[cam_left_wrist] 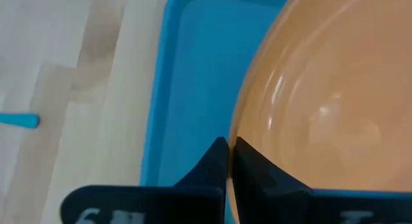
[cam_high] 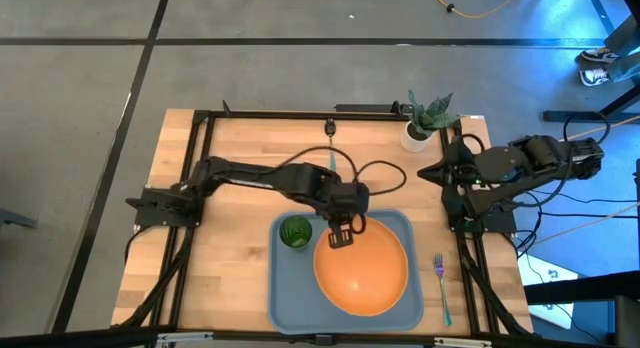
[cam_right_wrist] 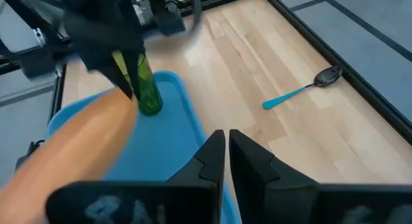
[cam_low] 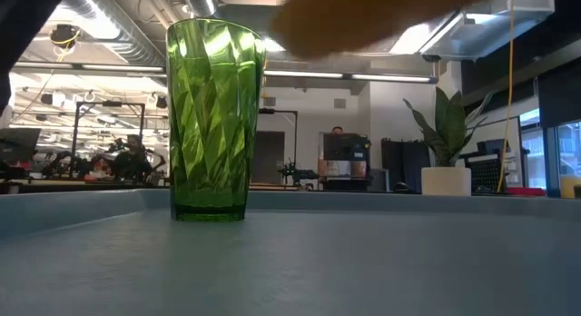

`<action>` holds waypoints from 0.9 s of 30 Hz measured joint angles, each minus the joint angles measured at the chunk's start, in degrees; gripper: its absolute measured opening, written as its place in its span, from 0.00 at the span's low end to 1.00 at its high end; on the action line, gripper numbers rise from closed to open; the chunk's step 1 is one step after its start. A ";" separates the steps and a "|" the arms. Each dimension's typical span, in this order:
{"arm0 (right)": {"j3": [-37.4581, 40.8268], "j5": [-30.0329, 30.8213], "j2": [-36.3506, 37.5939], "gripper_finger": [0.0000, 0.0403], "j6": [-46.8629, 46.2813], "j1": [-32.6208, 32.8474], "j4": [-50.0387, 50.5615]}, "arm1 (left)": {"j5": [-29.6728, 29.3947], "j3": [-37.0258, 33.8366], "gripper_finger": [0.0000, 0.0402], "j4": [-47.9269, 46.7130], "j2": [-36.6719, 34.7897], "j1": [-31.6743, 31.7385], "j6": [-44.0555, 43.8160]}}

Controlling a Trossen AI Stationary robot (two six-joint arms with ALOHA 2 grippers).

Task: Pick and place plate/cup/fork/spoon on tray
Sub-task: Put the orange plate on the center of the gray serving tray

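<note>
The orange plate (cam_high: pixel 362 271) hangs over the grey-blue tray (cam_high: pixel 285 288); the low view shows it as an orange blur (cam_low: pixel 363 21) high above the tray floor. My left gripper (cam_high: pixel 342 231) is shut on its far rim. The green cup (cam_high: pixel 295 232) stands upright on the tray's far left part. On the wood right of the tray lies the fork (cam_high: pixel 441 286), and beyond the tray's far side lies the spoon (cam_right_wrist: pixel 302 92). My right gripper (cam_right_wrist: pixel 226 147) waits shut and holding nothing at the table's right edge (cam_high: pixel 440 173). My left gripper pinches the plate's rim (cam_left_wrist: pixel 239 130) at its far left part between the two fingers (cam_left_wrist: pixel 212 163). They come slanting down from the table's far side. The plate is raised above the tray floor; whether its near edge touches the tray, I cannot tell.
A potted plant (cam_high: pixel 428 118) stands at the table's far right corner. A black frame (cam_high: pixel 200 168) edges the wooden table on both sides. Bare wood lies left of the tray and between the tray and the far edge.
</note>
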State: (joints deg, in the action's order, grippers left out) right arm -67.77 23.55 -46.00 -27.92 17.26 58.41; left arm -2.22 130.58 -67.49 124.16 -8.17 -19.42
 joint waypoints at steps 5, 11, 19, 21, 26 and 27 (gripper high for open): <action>0.00 -0.04 -0.02 0.07 0.00 0.00 0.00 | 0.02 -0.02 0.00 -0.01 4.28 0.05 2.31; 0.00 -0.07 -0.02 0.07 -0.02 0.00 0.00 | 1.47 0.00 0.00 0.21 8.46 0.03 4.56; 0.00 -0.09 0.00 0.07 -0.04 0.00 -0.02 | 2.15 0.00 0.00 0.08 12.29 0.03 8.90; 0.00 -0.09 0.00 0.07 -0.06 0.00 -0.02 | 2.83 0.00 0.00 -0.81 13.40 0.03 9.98; 0.00 -0.11 0.00 0.07 -0.07 0.00 -0.04 | 3.59 -0.02 0.00 -0.82 14.52 0.01 11.07; 0.00 -0.11 0.00 0.07 -0.07 0.00 -0.04 | 3.41 -0.01 0.00 -0.48 14.42 0.01 11.20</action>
State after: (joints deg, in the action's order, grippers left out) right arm -67.77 23.44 -46.00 -27.99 17.26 58.37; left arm 1.19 130.58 -67.98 138.59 -8.16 -8.22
